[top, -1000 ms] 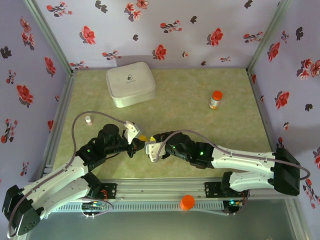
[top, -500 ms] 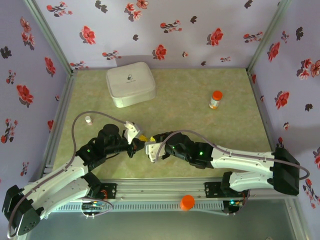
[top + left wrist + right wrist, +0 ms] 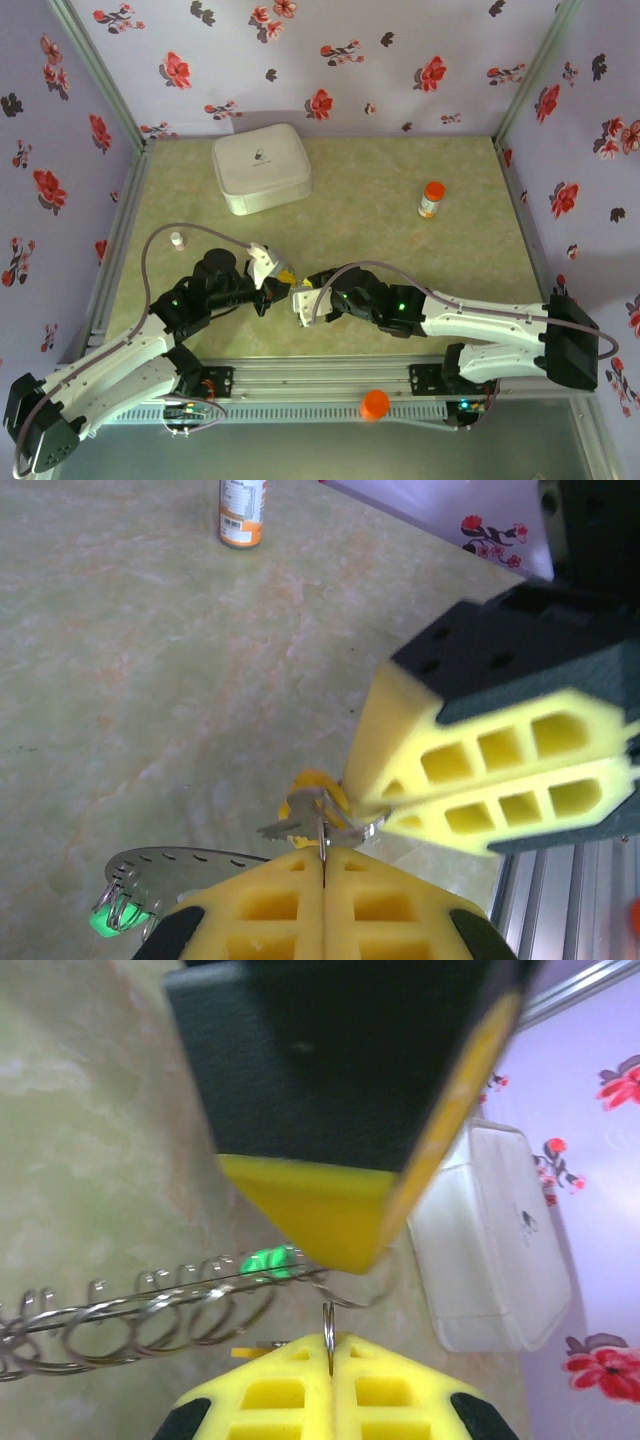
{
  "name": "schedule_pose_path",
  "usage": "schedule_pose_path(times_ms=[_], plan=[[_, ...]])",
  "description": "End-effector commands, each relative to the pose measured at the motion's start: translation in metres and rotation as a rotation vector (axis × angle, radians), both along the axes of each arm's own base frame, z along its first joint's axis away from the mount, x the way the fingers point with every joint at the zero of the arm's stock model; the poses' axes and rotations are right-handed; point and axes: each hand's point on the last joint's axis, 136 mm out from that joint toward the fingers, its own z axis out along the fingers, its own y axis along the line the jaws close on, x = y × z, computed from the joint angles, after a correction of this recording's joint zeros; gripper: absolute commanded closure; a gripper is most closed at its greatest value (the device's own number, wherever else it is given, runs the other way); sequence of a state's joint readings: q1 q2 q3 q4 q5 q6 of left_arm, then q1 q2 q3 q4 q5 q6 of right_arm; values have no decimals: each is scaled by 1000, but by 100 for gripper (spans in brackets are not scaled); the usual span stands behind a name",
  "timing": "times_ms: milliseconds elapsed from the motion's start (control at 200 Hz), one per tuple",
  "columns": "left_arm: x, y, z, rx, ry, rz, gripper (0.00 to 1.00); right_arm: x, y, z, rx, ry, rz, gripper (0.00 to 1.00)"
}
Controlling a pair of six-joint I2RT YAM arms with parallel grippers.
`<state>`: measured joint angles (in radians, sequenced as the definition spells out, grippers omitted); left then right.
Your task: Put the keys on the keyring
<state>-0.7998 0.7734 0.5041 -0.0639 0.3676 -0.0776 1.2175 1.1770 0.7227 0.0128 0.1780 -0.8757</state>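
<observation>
The two grippers meet tip to tip at the table's near middle. My left gripper (image 3: 272, 281) (image 3: 323, 852) is shut on a thin metal edge of the keyring (image 3: 165, 865), whose grey toothed rim (image 3: 140, 1305) runs off to one side. The green key (image 3: 103, 920) (image 3: 268, 1258) hangs on that rim. My right gripper (image 3: 298, 296) (image 3: 329, 1340) is shut on a thin wire ring seen edge-on. The yellow key (image 3: 312, 788) (image 3: 285, 272) sits where the two grips meet, its silver blade pointing away. The right fingers (image 3: 470, 770) press close from the side.
A white rounded box (image 3: 261, 166) (image 3: 490, 1250) stands at the back left. An orange-capped bottle (image 3: 431, 198) (image 3: 242, 510) stands at the back right. A tiny white cap (image 3: 177, 239) lies left, and an orange knob (image 3: 375, 403) sits on the near rail.
The right gripper has edged slightly toward the near edge; both grips stay shut and the keys have barely shifted.
</observation>
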Motion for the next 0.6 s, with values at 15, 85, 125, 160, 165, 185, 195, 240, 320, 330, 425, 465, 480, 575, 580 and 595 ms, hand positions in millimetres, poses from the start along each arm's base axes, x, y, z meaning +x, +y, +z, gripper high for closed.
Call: schedule_pose_path(times_ms=[15,85,125,160,165,185,195,240,320,330,425,465,480,575,580,595], plan=[[0,-7,33,-71,-99,-31,100,-6,-3,11,52,50,-9,100],[3,-6,29,-56,-106,-15,100,-1,-8,20,114,89,-49,100],[5,-5,27,-38,-141,-14,100,2,-12,26,157,123,-74,100],[8,-4,26,-33,-158,-2,100,5,-16,30,191,153,-94,100],[8,-4,26,-33,-163,-1,100,5,-16,30,195,159,-95,100],[9,-3,25,-30,-175,3,100,5,-18,32,215,179,-104,100],[9,-3,25,-30,-182,4,100,6,-20,33,225,189,-110,100],[10,-3,26,-35,-219,3,100,7,-23,38,268,235,-123,100],[4,-5,30,-53,-290,-43,100,3,-27,45,337,328,-124,100],[3,-5,30,-53,-296,-47,100,2,-27,46,345,341,-122,100],[0,-7,36,-71,-364,-67,100,-7,-25,48,404,441,-103,100],[-1,-8,36,-74,-390,-76,100,-10,-24,49,430,473,-95,100],[-2,-8,37,-76,-398,-79,100,-11,-24,49,438,482,-94,100],[-4,-9,38,-84,-450,-93,100,-14,-21,52,500,544,-80,100],[-4,-9,39,-85,-453,-94,100,-14,-21,52,501,547,-80,100],[-5,-9,39,-87,-460,-95,100,-14,-21,52,505,553,-79,100]])
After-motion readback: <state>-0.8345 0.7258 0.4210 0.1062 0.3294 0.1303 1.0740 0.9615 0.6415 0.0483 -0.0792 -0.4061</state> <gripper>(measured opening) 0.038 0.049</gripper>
